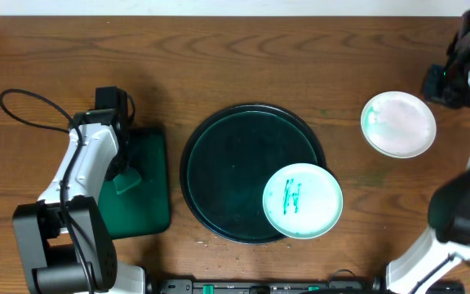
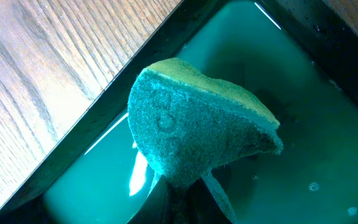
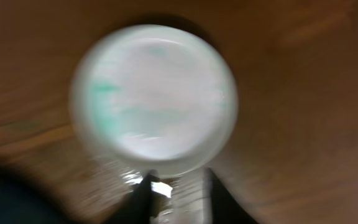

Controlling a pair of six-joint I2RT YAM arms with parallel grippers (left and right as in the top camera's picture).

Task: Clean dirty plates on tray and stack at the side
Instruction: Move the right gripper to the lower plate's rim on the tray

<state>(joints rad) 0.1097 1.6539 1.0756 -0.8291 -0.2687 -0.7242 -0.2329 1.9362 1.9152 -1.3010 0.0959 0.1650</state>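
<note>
Sponge (image 2: 197, 118), coarse and green, is clamped in the left end effector (image 2: 188, 198). The right end effector (image 3: 178, 196) is parted, empty, near a smeared plate (image 3: 154, 99) on the desk (image 3: 303, 93); a scribbled plate (image 1: 303, 200) is seen on the round tray (image 1: 227, 163).

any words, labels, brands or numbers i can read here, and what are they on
No readable text in any view.
Green scribble on the near plate: loose marker strokes, not a word.
Pressed mark on the sponge: too faint to read.
Right wrist view: blurred, nothing legible.
</note>
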